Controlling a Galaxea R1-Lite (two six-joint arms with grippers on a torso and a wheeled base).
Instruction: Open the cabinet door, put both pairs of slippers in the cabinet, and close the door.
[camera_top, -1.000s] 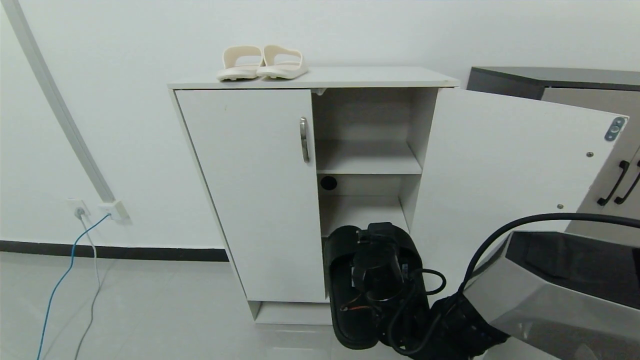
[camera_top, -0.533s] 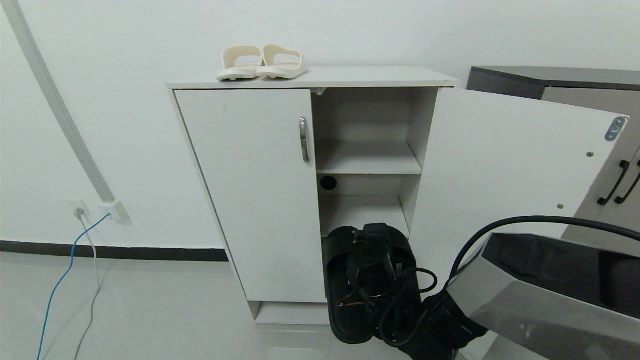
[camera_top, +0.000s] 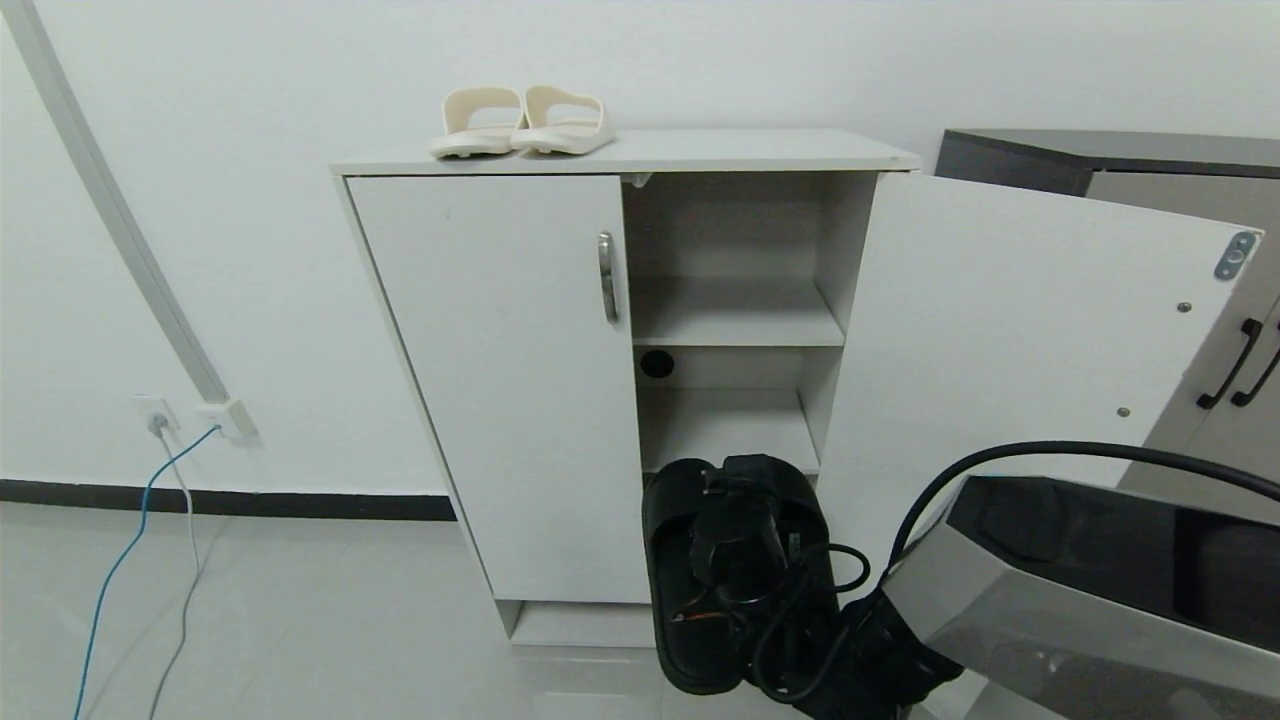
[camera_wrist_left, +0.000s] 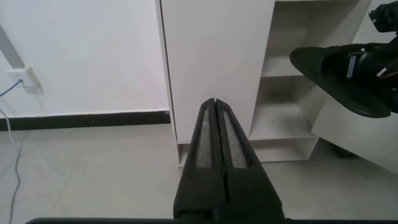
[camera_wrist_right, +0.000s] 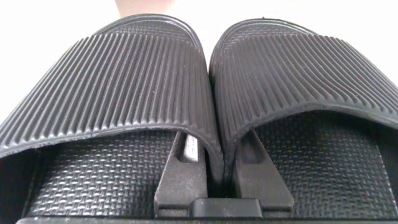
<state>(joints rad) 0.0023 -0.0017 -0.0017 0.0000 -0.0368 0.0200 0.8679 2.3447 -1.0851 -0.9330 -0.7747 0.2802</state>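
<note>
My right gripper (camera_wrist_right: 211, 163) is clamped on the black slippers (camera_top: 682, 570), pinching their adjoining straps, before the cabinet's (camera_top: 500, 380) lower shelves. Right door (camera_top: 1000, 330) open. My left gripper (camera_wrist_left: 214, 118) is closed, empty. Beige slippers (camera_top: 520, 122) lie on the cabinet top

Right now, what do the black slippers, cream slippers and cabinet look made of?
Black slippers: likely moulded rubber or foam, matte, with ribbed straps and a textured footbed. Cream slippers: probably similar moulded foam, smooth, one-piece look. Cabinet: seemingly laminated board, flat matte white panels; its handle looks like brushed metal.
</note>
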